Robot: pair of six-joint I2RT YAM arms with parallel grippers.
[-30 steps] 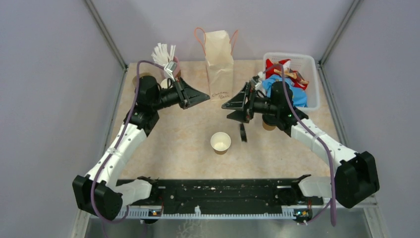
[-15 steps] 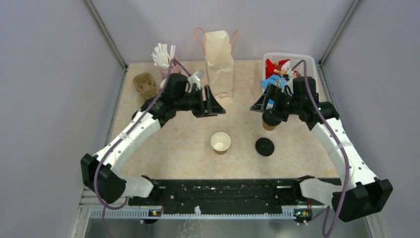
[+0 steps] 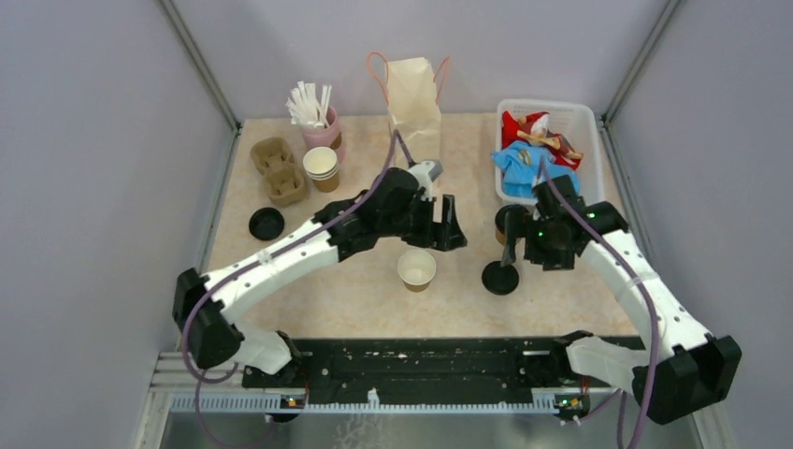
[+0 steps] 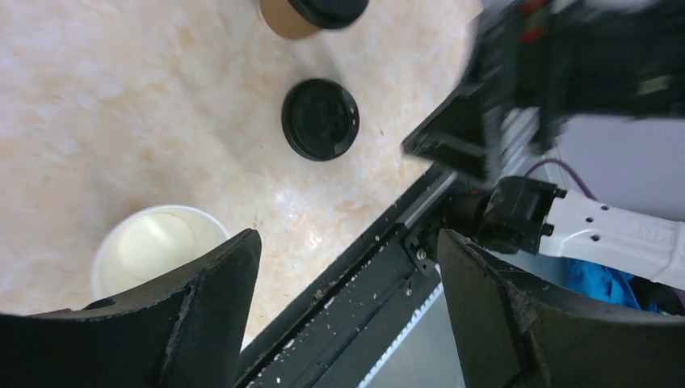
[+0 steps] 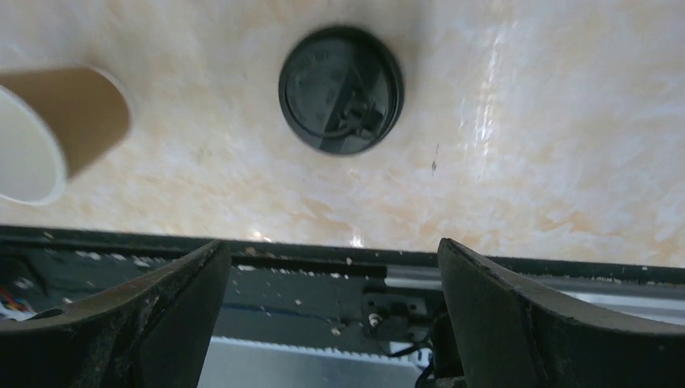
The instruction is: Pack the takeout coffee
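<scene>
**A:** The open cup [image 3: 416,269] stands upright mid-tabletop [image 3: 355,290], toward the near edge. Brown paper wall, rolled white rim, pale cream inside.

**B:** To its right, not touching, a lid [image 5: 341,89] lies flat. It's round black plastic, glossy, with a raised ring and a moulded centre.

**A:** Beyond that lid is the lidded cup [image 4: 319,10], same brown paper with a black cap on. From above, the right arm [image 3: 636,281] hides part of it.

**B:** The tabletop's a shiny beige marble pattern, catching glare.

**A:** Left jaws are spread wide with nothing between them, hanging just behind the open cup.

**B:** Right jaws are spread too, and empty, hanging over the lid. In the wrist view it sits centred ahead of them.

**A:** At the back, a tall creased paper bag [image 3: 414,103] stands upright, with thin pink handles.

**B:** A second lid [image 3: 266,224] lies flat far left, near the moulded-pulp carrier [image 3: 278,168].
</scene>
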